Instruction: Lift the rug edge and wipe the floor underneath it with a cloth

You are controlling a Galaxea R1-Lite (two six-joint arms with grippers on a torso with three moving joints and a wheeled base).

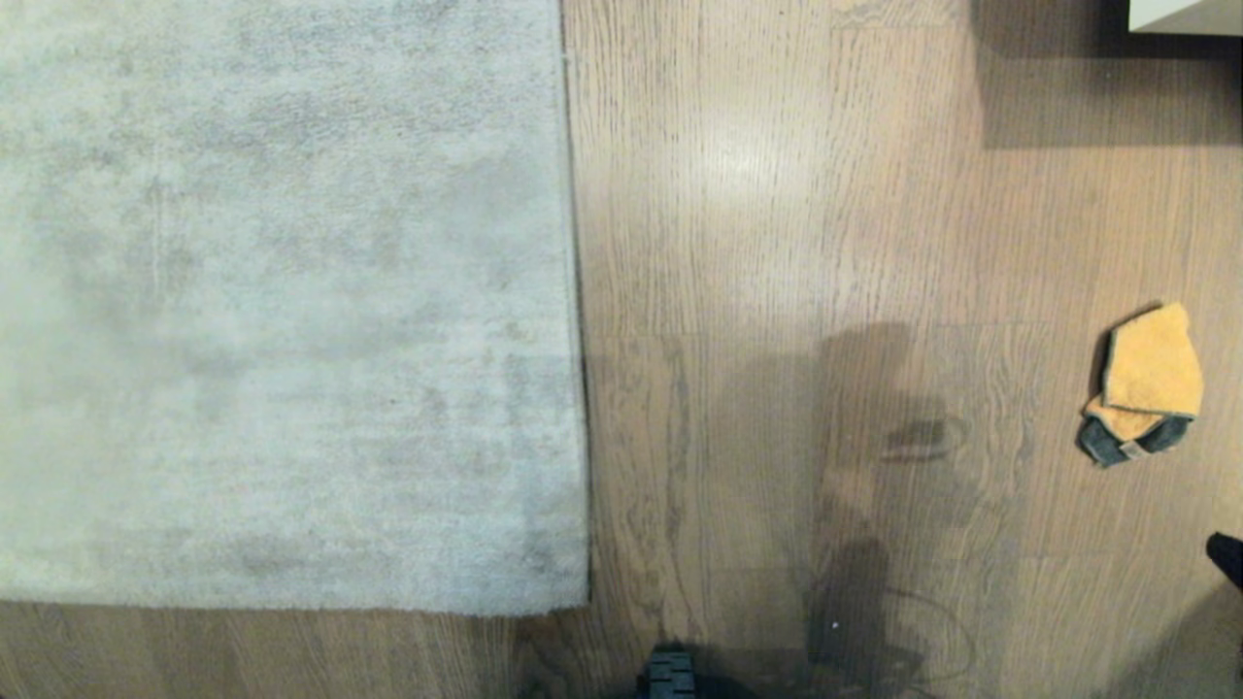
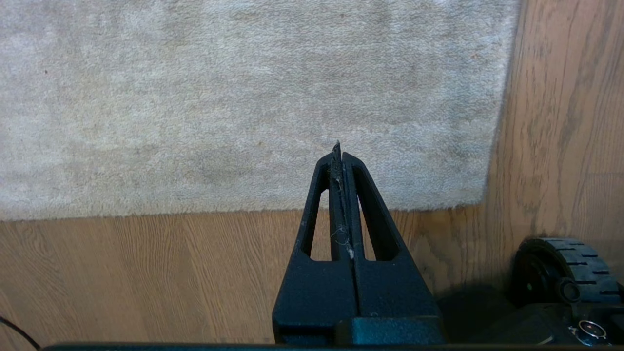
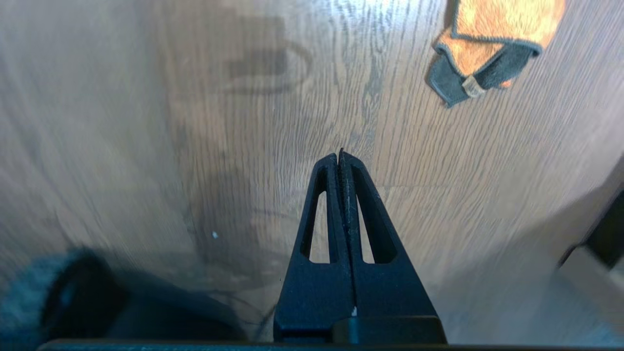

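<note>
The pale grey rug lies flat on the left, and its rug edge (image 1: 569, 291) runs straight down to a squared corner (image 1: 583, 604). Brown wood-grain floor (image 1: 777, 243) fills the rest. The orange-tan cloth (image 1: 1151, 379) lies crumpled on the floor at the right, with a dark grey hem. In the left wrist view my left gripper (image 2: 340, 153) is shut and empty, hanging above the rug's near border beside the rug edge (image 2: 490, 146). In the right wrist view my right gripper (image 3: 340, 156) is shut and empty over bare floor (image 3: 146, 122), with the cloth (image 3: 492, 44) lying apart ahead of it.
A white piece of furniture (image 1: 1185, 15) casts a shadow at the far right corner. My base's black wheel (image 1: 670, 675) shows at the near edge and again in the left wrist view (image 2: 560, 273). A dark part (image 1: 1228, 558) pokes in at the right border.
</note>
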